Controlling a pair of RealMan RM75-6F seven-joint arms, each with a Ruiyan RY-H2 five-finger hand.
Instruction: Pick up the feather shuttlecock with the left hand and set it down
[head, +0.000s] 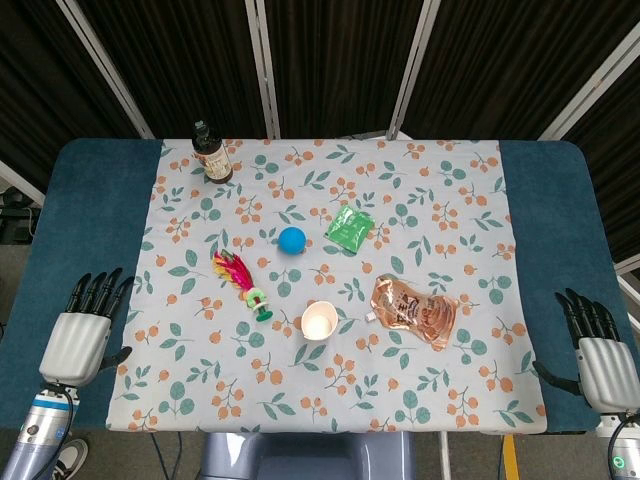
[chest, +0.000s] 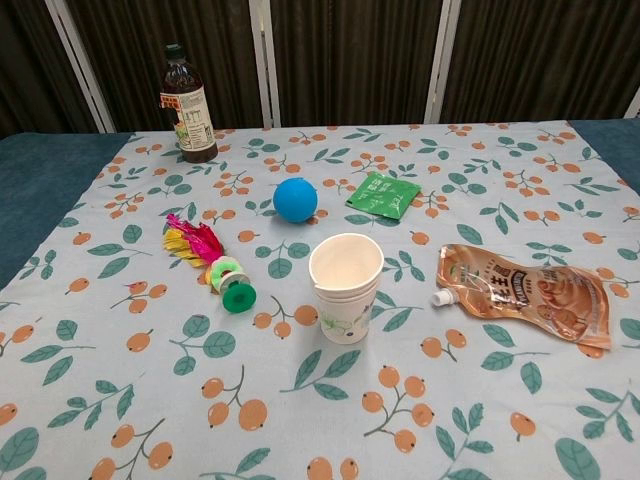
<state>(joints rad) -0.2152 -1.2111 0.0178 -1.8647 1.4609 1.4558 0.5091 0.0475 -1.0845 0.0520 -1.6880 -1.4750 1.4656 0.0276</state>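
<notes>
In the head view, the feather shuttlecock (head: 243, 283) lies on its side left of centre on the patterned tablecloth (head: 430, 180), its red and yellow feathers pointing to the upper left and its green base to the lower right. The left hand (head: 85, 333) sits at the lower left edge of the frame, off the cloth, fingers spread and holding nothing. The right hand (head: 598, 352) mirrors it at the lower right, likewise empty with fingers apart. A blue ball (head: 292, 240) lies just above and right of the shuttlecock, and a paper cup (head: 318, 322) just to its lower right.

In the chest view, neither hand appears. The shuttlecock (chest: 208, 263) rests at centre left, the cup (chest: 346, 288) to its right, a brown bottle (chest: 187, 108) at upper left.

The task appears to be at its start, the reach not yet begun. The next move calls for bringing the left hand in over the cloth toward the shuttlecock while keeping away from the cup and ball.
</notes>
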